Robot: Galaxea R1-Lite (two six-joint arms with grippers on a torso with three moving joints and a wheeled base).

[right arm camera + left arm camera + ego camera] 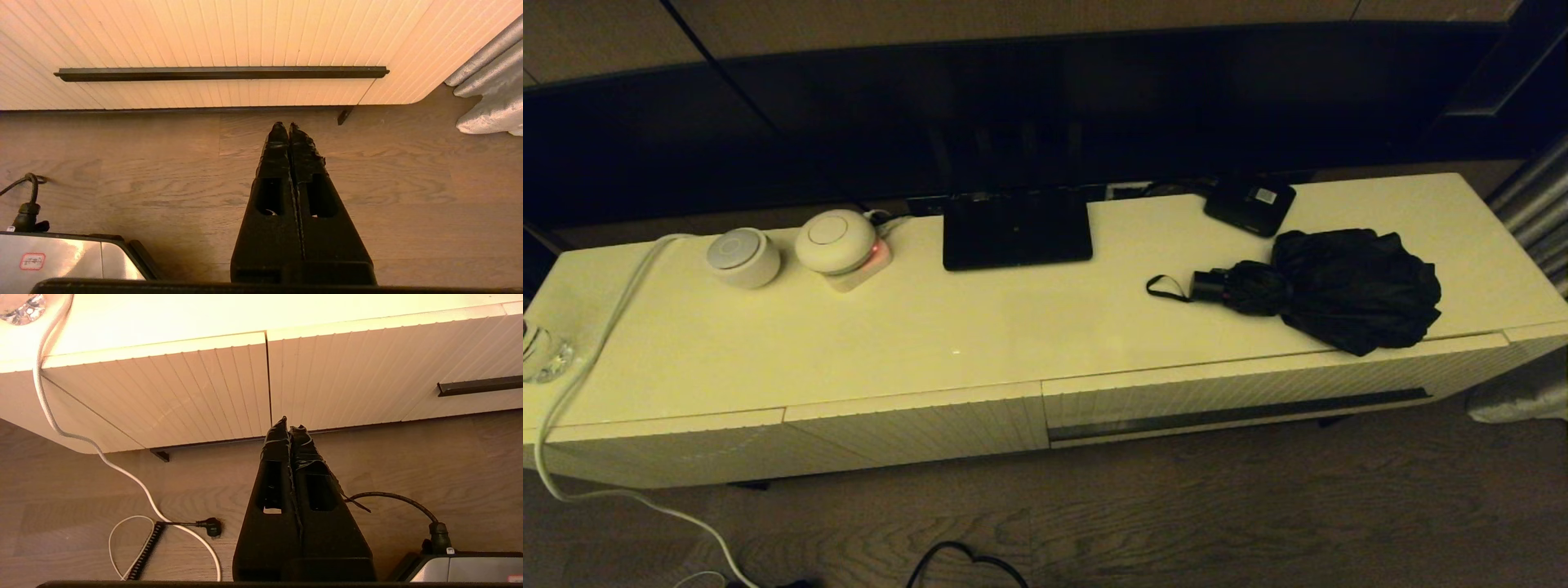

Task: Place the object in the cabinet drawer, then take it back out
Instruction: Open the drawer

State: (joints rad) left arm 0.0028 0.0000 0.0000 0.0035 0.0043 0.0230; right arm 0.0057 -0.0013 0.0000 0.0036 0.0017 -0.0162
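The black folding umbrella point(1331, 287) lies on the right part of the cream cabinet top point(980, 327), its handle and wrist loop point(1166, 287) pointing left. Below it the wide ribbed drawer point(1258, 384) is pushed in; its long dark slot handle point(220, 73) fills the right wrist view. My right gripper point(288, 126) hangs shut and empty above the floor in front of that handle. My left gripper point(289, 422) is shut and empty too, low in front of the seam between two ribbed fronts. Neither gripper shows in the head view.
On the cabinet top stand a flat black stand point(1016, 230), a small black box with a white label point(1250, 204), two round white devices point(788, 245) and a glass point(543, 353). A white cable point(580, 384) runs over the left edge to the floor. A grey curtain point(486, 94) hangs right.
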